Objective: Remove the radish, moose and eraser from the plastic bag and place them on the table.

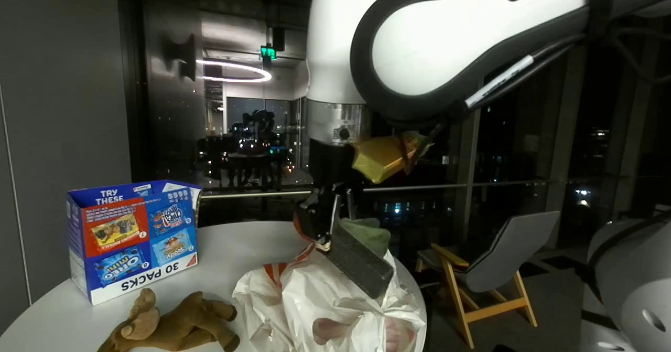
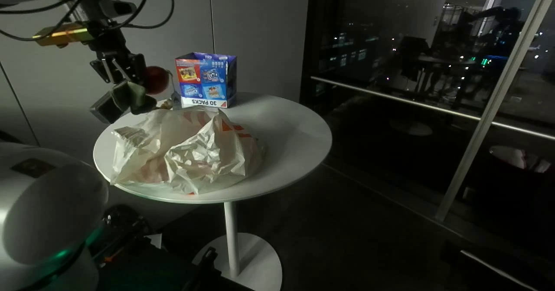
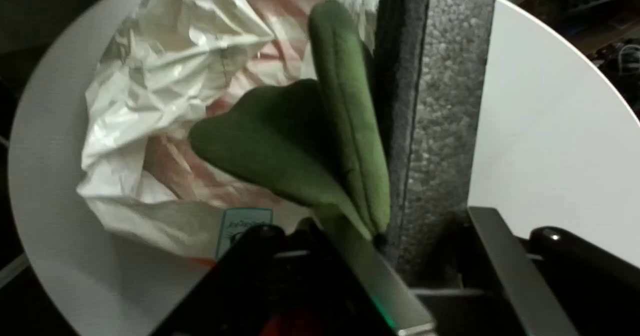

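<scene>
My gripper (image 1: pixel 335 227) is shut on the dark grey eraser (image 1: pixel 361 263) and on the radish by its green leaves (image 1: pixel 373 236), above the bag. In the wrist view the eraser (image 3: pixel 440 100) and the leaves (image 3: pixel 345 110) lie side by side between the fingers (image 3: pixel 400 218). The radish's red body (image 2: pixel 156 80) hangs beside the gripper (image 2: pixel 123 76) in an exterior view and is mostly hidden in the wrist view. The brown plush moose (image 1: pixel 181 320) lies on the table beside the bag. The white plastic bag (image 1: pixel 325 299) lies crumpled; it also shows elsewhere (image 2: pixel 204 152).
A blue snack box (image 1: pixel 131 236) stands at the edge of the round white table (image 1: pixel 236 236), near the moose. A chair (image 1: pixel 493 257) stands beyond the table. Table surface (image 2: pixel 295 139) shows beside the bag, and a window rail (image 2: pixel 390 93) runs behind.
</scene>
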